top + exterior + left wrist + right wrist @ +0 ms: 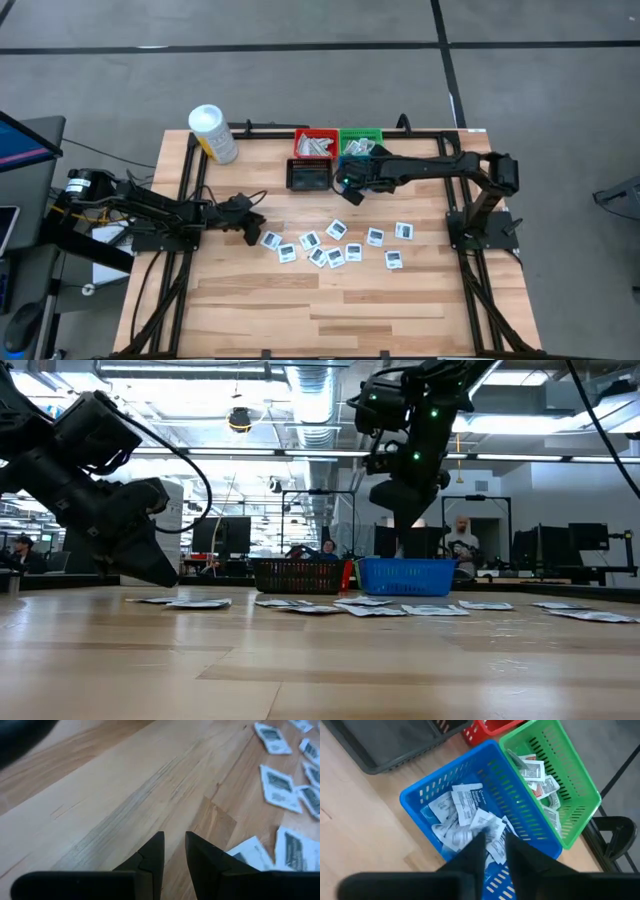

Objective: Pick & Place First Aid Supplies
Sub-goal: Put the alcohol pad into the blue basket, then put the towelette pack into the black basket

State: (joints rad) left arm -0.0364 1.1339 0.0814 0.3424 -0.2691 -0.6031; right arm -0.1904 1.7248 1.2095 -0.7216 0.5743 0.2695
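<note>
While your right gripper (492, 851) hovers over the blue bin (520, 815) with fingers slightly parted and nothing visibly held, the drop looks done; next, fetch another of the packets (335, 245) scattered mid-table. Your left gripper (173, 854), narrowly parted and empty, waits low over the wooden table (330, 310) beside them.

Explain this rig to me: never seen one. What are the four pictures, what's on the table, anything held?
Two dark robot arms work at a wooden table. One picture looks straight down, one looks level across the tabletop, and two come from cameras on the arms' wrists.

Small white packets lie scattered mid-table. At the back stand red, green, black and blue bins, plus a white tub.

The left gripper sits low beside the packets, fingers slightly apart, holding nothing. The right gripper hangs over the blue bin, which already has packets in it; I can't tell whether it grips one.
</note>
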